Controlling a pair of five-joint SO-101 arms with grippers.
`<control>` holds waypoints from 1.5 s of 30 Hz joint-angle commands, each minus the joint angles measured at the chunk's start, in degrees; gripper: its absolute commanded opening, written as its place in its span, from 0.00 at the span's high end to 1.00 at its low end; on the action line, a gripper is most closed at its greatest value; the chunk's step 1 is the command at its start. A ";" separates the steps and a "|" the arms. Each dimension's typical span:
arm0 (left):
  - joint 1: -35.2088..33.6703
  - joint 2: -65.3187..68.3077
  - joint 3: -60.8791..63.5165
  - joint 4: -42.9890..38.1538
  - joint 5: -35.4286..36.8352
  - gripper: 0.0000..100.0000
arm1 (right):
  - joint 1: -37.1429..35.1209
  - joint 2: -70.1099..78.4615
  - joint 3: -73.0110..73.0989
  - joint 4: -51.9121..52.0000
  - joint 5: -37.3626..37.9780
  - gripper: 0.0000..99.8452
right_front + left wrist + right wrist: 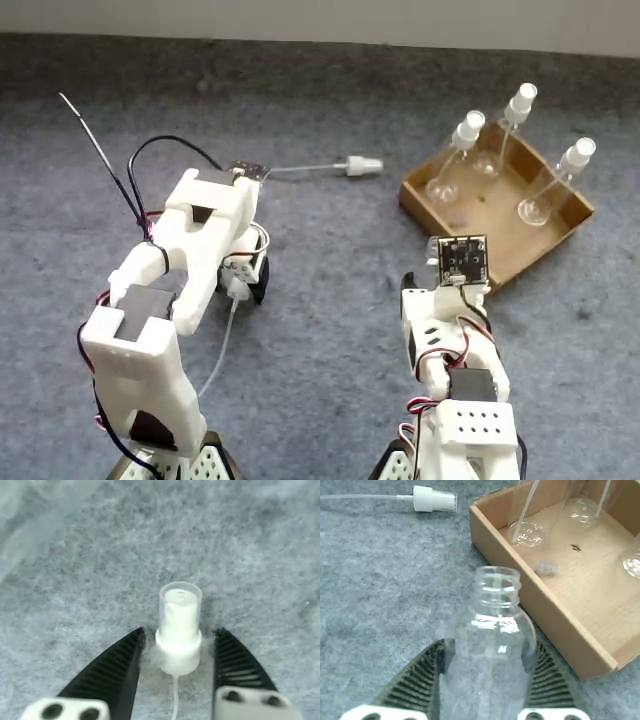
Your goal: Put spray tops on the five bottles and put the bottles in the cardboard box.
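Progress: three capped bottles [465, 135] boxed; uncapped bottle [492, 610] gripped by right end effector [489, 652]; spray top [179, 615] straddled by open left end effector [180, 631].

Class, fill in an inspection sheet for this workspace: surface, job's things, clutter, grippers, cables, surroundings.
Surface: grey carpet.
Job's things: cardboard box holding three capped bottles; loose spray top lying on the carpet, apart from the box; uncapped bottle; second spray top.
Clutter: fluff scrap inside the box.
Grippers: left gripper open, fingers either side of the second spray top; right gripper shut on the uncapped bottle.
Cables: black cables on the left arm; red and white wires on the right arm.
Surroundings: pale strip along the far edge.
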 commanded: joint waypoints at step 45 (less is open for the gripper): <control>6.64 -66.77 15.16 -17.49 0.26 1.00 | -26.24 -0.57 11.47 -39.34 0.09 0.92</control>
